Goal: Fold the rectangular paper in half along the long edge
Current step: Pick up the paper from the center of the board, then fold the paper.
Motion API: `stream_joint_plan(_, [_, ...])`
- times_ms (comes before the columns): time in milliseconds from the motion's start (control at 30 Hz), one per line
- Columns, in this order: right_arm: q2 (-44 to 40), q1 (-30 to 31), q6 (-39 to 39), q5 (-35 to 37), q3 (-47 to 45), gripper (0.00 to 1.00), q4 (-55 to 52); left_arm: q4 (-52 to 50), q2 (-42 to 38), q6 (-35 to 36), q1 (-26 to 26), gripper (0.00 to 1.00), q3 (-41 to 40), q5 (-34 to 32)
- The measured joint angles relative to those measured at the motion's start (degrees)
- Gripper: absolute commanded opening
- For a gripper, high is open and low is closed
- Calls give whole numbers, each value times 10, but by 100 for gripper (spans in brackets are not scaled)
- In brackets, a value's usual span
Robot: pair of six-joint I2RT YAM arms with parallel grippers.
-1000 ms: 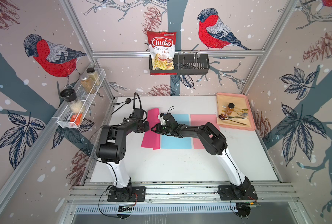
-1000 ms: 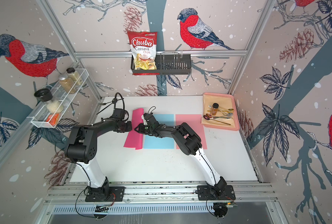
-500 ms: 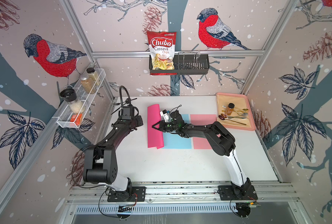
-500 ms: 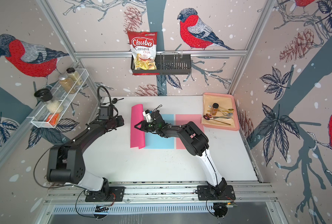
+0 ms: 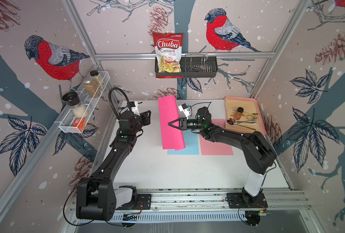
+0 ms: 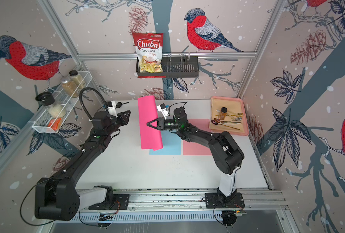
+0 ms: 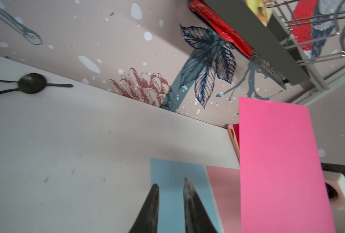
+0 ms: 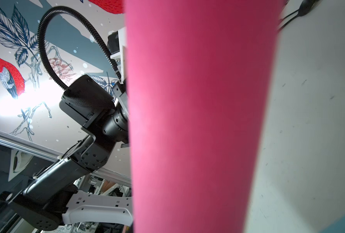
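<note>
Within the right pincer [image 5: 170,123], the pink paper [image 5: 168,112] stands pinched.

Wallpaper [image 5: 127,24] of red-breasted birds and pine cones covers the walls; a black basket [image 5: 207,67] hangs on the rear rail [image 5: 238,54]. A wire shelf [image 5: 67,121] of jars [image 5: 90,87] lines the left wall beside the white desk [image 5: 187,171]; a peach tray [image 5: 248,105] sits at its far right corner.
</note>
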Motion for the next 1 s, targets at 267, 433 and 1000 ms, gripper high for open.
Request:
stream_joint_plan(267, [-177, -4, -36, 6, -51, 30, -99, -12, -94, 1, -32, 21, -21, 60])
stream_joint_plan(433, [-259, 0, -19, 14, -90, 30, -114, -23, -138, -2, -49, 19, -40, 120])
stream_joint_plan(1000, [-348, 16, 26, 46, -75, 30, -182, 167, -87, -149, -169, 0, -99, 266])
